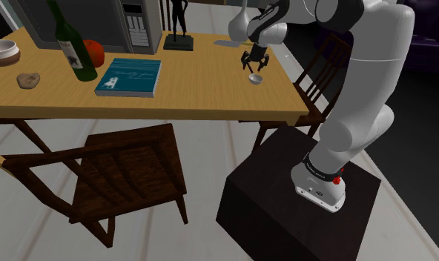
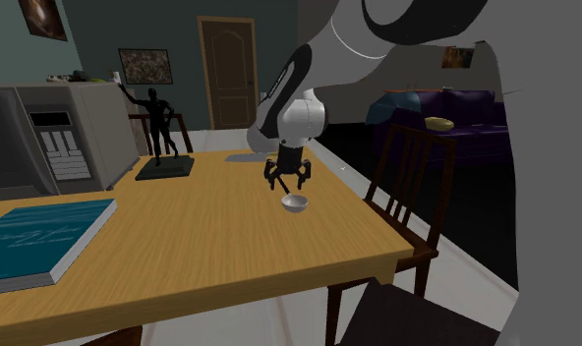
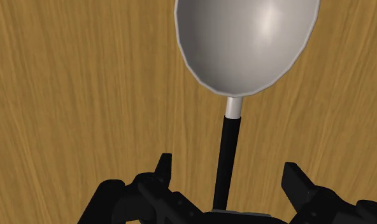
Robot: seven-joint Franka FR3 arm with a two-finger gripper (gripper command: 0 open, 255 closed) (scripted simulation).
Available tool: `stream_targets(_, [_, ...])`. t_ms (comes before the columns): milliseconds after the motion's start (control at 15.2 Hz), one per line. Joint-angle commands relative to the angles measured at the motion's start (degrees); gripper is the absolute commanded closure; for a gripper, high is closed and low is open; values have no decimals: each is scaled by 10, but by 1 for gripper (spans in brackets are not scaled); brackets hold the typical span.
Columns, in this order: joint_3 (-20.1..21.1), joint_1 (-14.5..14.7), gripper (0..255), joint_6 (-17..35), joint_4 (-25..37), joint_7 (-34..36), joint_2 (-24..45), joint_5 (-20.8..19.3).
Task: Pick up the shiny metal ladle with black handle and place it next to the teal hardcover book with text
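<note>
The ladle (image 1: 255, 78) lies near the table's edge at the shoulder view's right, its shiny bowl (image 2: 294, 203) seemingly resting on the wooden table (image 1: 210, 89). Its thin black handle (image 3: 227, 153) stretches along the table to beneath my gripper (image 3: 227, 162). The gripper (image 1: 253, 64) (image 2: 287, 180) hangs directly over the ladle, open, with its fingers (image 3: 165, 167) apart on either side of the handle and not touching it. The teal book (image 1: 129, 76) (image 2: 33, 236) lies flat on the table, well off towards the shoulder view's left.
A dark bottle (image 1: 73, 44), a red fruit (image 1: 93, 52), a grey microwave (image 2: 53, 147) and a black figurine (image 2: 161, 133) stand beyond the book. A bowl (image 1: 1, 50) and a small stone-like lump (image 1: 29, 79) lie farther left. Wooden chairs (image 1: 114, 178) (image 2: 407, 187) flank the table.
</note>
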Motion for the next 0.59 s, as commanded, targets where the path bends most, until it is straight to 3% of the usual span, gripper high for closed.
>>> stream_targets(0, [1,-1,0,7,0,-2,7,3])
stream_targets(462, [1,-1,0,7,0,-2,7,3])
stream_targets(528, [1,-1,255,7,0,-2,7,3])
